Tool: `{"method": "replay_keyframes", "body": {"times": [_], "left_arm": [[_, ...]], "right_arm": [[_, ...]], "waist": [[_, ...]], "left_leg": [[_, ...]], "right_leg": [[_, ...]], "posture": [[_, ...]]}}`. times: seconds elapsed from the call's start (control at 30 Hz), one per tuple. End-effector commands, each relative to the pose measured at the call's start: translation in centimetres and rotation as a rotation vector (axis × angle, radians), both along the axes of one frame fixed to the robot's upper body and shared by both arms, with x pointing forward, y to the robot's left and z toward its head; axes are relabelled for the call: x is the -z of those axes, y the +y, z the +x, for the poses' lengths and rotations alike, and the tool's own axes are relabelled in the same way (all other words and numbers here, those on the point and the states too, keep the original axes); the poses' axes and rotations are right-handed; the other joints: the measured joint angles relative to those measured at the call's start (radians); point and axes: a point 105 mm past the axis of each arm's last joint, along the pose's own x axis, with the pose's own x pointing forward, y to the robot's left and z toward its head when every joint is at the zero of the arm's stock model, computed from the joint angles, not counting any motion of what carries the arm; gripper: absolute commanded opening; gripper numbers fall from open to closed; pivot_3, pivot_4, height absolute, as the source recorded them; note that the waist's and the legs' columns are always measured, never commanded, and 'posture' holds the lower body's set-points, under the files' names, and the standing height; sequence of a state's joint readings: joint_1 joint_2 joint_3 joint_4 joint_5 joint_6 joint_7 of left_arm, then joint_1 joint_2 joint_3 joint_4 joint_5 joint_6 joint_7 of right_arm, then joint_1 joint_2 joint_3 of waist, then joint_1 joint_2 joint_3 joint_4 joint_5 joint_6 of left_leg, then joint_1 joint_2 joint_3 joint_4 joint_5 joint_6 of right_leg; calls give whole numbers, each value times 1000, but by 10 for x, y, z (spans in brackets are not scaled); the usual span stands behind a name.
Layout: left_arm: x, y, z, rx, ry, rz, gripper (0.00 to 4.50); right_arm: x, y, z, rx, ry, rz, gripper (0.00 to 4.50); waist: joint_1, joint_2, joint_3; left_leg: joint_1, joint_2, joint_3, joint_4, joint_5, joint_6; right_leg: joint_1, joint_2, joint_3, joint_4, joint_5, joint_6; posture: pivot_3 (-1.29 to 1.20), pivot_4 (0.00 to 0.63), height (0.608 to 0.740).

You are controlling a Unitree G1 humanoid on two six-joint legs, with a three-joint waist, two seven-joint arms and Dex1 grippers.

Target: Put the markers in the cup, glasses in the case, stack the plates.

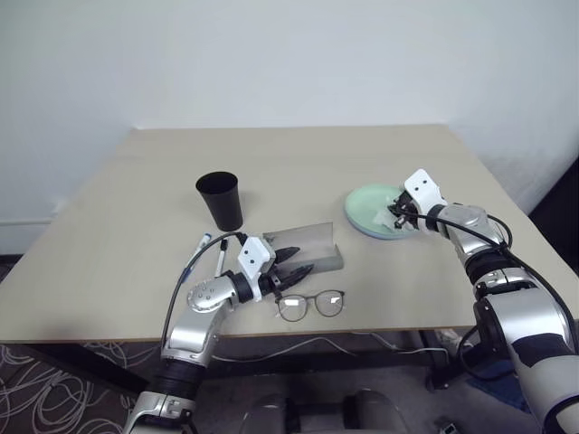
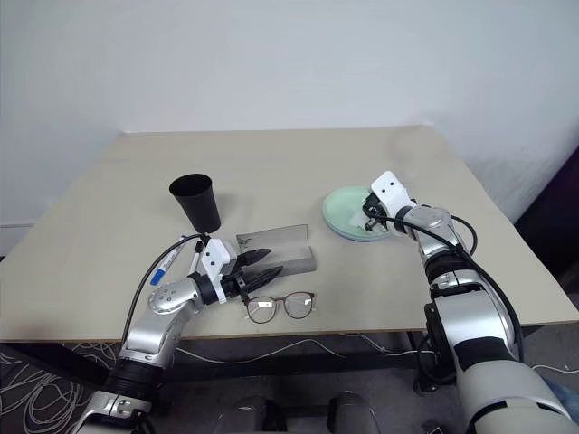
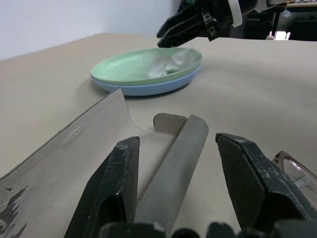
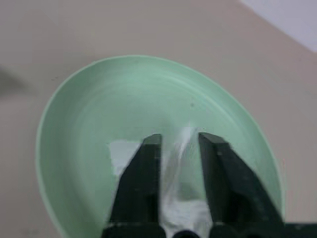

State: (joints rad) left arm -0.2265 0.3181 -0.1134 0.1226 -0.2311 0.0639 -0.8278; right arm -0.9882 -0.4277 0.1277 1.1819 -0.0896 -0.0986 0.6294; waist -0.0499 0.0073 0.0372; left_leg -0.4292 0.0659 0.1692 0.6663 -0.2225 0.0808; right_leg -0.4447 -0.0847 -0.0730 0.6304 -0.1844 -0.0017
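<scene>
The mint green plate [image 1: 366, 206] lies on the light blue plate [image 3: 148, 89] at the table's right, with a crumpled white tissue [image 4: 183, 198] in it. My right gripper [image 4: 181, 139] hovers open just above the tissue. The grey case [image 1: 312, 244] lies open mid-table, and my left gripper [image 1: 294, 262] is open with its fingers on either side of the case's near edge [image 3: 173, 163]. The glasses [image 1: 310, 305] rest by the front edge, right of that gripper. Two markers [image 1: 204, 249] lie left of the case, below the upright black cup [image 1: 219, 199].
The beige table [image 1: 298, 158] stands against a white wall, its front edge close in front of the glasses. Black cables run along both arms, and the left arm's cable crosses over the markers.
</scene>
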Motion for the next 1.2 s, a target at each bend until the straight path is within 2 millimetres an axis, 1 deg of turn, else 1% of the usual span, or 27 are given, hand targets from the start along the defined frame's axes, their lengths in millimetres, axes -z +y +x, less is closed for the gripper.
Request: {"method": "replay_keyframes", "body": {"times": [0.03, 0.1, 0.17, 0.23, 0.3, 0.37, 0.4, 0.5, 0.57, 0.77, 0.83, 0.93, 1.03, 1.2], "left_arm": [[-17, 0, 1, 3, -69, -8, 2553], [-18, 0, 1, 5, -70, -7, 2553], [-19, -1, 2, 9, -72, -7, 2553], [-21, -2, 2, 17, -72, -8, 2553], [-23, -3, 2, 31, -64, -20, 2553], [-23, -6, 0, 74, -39, -25, 2553], [-23, -7, -1, 87, -31, -25, 2553], [-22, -10, -4, 156, 3, -13, 2553], [-23, -12, -5, 200, 26, 0, 2553], [-27, -20, -7, 314, 67, 25, 2553], [-29, -21, -8, 341, 76, 32, 2553], [-28, -20, -12, 436, 106, 103, 2553], [-28, -14, -15, 521, 127, 179, 2553], [-32, -4, -12, 635, 147, 299, 2553]], "right_arm": [[-29, 4, 9, -1, -114, 24, 2644], [-38, 5, 9, -9, -153, 75, 3319], [-43, 8, 7, -39, -167, 124, 3319], [-49, 13, 1, -108, -171, 194, 3319], [-55, 19, -12, -225, -185, 263, 3319], [-53, 24, -30, -342, -170, 292, 3319], [-51, 25, -36, -373, -160, 297, 3319], [-37, 28, -65, -505, -74, 284, 3319], [-26, 29, -81, -555, -15, 276, 3319], [1, 33, -116, -651, 138, 244, 3319], [4, 34, -120, -655, 158, 242, 3319], [10, 34, -122, -655, 173, 233, 3319], [12, 37, -125, -672, 187, 229, 3319], [15, 41, -126, -683, 190, 228, 3319]], "waist": [[0, 0, 0], [0, 0, 0], [0, 0, 0], [0, 0, 0], [1, 0, 0], [4, 0, 0], [3, 0, 0], [4, 0, 0], [3, 0, 0], [3, 0, 0], [3, 0, 0], [3, 0, 0], [3, 0, 0], [5, 0, 0]], "left_leg": [[0, 0, 0, 0, 0, 0], [0, 0, 1, 0, 0, 0], [0, 0, 1, 0, 0, 0], [0, 0, 2, 0, 0, 0], [0, 1, 2, 0, 0, 0], [0, 1, 1, 0, 0, 0], [0, 1, 0, 0, -1, 1], [0, 0, 0, 0, -3, 5], [0, 0, 0, 1, -3, 5], [1, 1, -2, 1, -3, 5], [1, 1, -3, 1, -3, 5], [1, 0, -4, 1, -3, 5], [1, 0, -5, 1, -3, 5], [0, 0, -6, 1, -3, 5]], "right_leg": [[0, 0, 0, 0, 0, 0], [0, 0, 0, 1, 0, 0], [0, 0, 1, 1, 0, 0], [0, 0, 1, 1, 0, 0], [0, 0, 1, 0, 0, 0], [0, 0, 1, 0, 0, 1], [1, 0, 0, -1, 0, 1], [1, -1, 0, -1, 0, 1], [0, -1, 0, 0, 0, 1], [0, -1, 0, 0, 1, 1], [0, 0, -1, 0, 1, 1], [-1, 0, -1, 0, 1, 0], [-1, 0, -2, -1, 1, 0], [0, -1, -3, -3, 1, 0]], "posture": [[0, 0, 740], [0, 0, 740], [0, 0, 740], [0, 0, 740], [0, 0, 740], [0, 0, 740], [0, 0, 740], [0, 0, 740], [0, 0, 740], [0, 0, 740], [0, 0, 740], [0, 0, 740], [0, 0, 740], [0, 0, 740]]}}
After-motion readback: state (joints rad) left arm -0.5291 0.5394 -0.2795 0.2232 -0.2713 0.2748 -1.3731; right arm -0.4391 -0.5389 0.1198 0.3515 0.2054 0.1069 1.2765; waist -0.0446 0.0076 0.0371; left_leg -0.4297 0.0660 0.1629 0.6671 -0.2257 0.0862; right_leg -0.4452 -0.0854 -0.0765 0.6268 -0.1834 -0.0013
